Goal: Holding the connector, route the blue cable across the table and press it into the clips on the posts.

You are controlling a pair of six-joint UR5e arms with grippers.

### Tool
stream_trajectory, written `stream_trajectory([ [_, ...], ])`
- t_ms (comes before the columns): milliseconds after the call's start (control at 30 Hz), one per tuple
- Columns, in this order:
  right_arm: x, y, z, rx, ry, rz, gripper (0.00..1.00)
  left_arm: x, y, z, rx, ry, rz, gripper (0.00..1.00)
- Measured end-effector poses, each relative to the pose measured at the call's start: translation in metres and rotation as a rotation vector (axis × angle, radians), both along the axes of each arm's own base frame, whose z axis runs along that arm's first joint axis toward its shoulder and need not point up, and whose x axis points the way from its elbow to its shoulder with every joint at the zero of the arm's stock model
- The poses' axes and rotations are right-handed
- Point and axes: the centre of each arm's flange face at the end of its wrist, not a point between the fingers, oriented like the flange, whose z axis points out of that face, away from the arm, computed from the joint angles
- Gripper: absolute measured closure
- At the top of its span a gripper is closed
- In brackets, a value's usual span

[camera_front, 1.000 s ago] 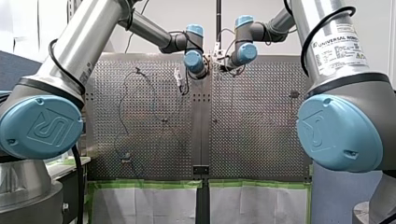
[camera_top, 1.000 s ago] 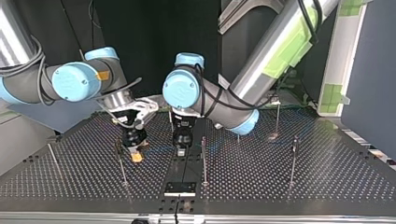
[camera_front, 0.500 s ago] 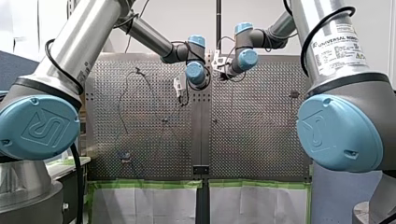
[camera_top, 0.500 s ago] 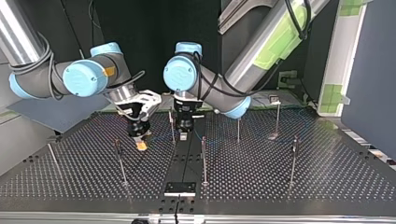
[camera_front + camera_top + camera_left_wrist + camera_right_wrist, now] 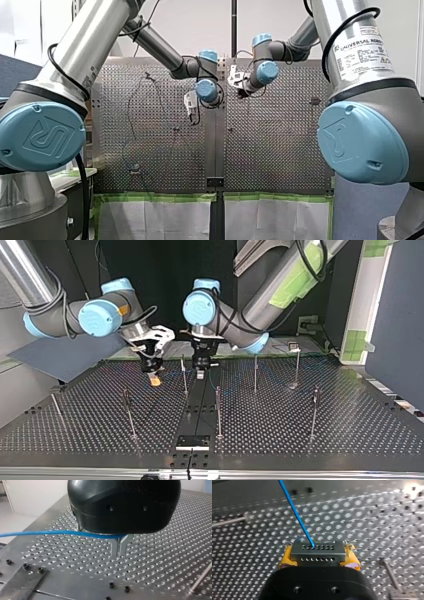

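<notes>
Connector [image 5: 317, 553] in right fingers [image 5: 286, 558], cable [image 5: 37, 533] in left fingers [image 5: 114, 548].

A white label [image 5: 363, 55] on my right arm [image 5: 350, 20] reads "UNIVERSAL ROBO…", its end curving out of sight; the smaller print is unreadable. Blue joint caps [image 5: 42, 135] bear a raised UR logo.
</notes>
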Motion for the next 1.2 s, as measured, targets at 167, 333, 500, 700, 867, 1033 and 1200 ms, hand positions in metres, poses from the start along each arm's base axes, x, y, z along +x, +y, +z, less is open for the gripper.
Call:
stream_trajectory([
  [167,-0.007,0.003,-0.017,0.011,0.021,-0.011,1.00,-0.006,0.004,-0.018,0.000,0.001,-0.002,0.99],
  [333,-0.013,0.005,-0.036,0.015,0.025,-0.020,1.00,-0.012,0.007,-0.033,-0.001,0.001,-0.018,0.99],
  [500,-0.019,0.009,-0.053,0.016,0.025,-0.030,1.00,-0.019,0.011,-0.050,0.001,0.002,-0.036,0.99],
  [700,-0.024,0.015,-0.073,0.016,0.028,-0.036,1.00,-0.029,0.016,-0.070,0.002,0.003,-0.053,0.99],
  [867,-0.028,0.022,-0.088,0.017,0.029,-0.037,1.00,-0.039,0.020,-0.096,0.018,0.032,-0.082,0.99],
  [1033,-0.034,0.029,-0.103,0.029,0.050,-0.042,1.00,-0.051,0.024,-0.126,0.036,0.074,-0.118,0.99],
  [1200,-0.040,0.030,-0.112,0.016,0.086,-0.047,1.00,-0.065,0.031,-0.147,0.037,0.106,-0.154,0.99],
])
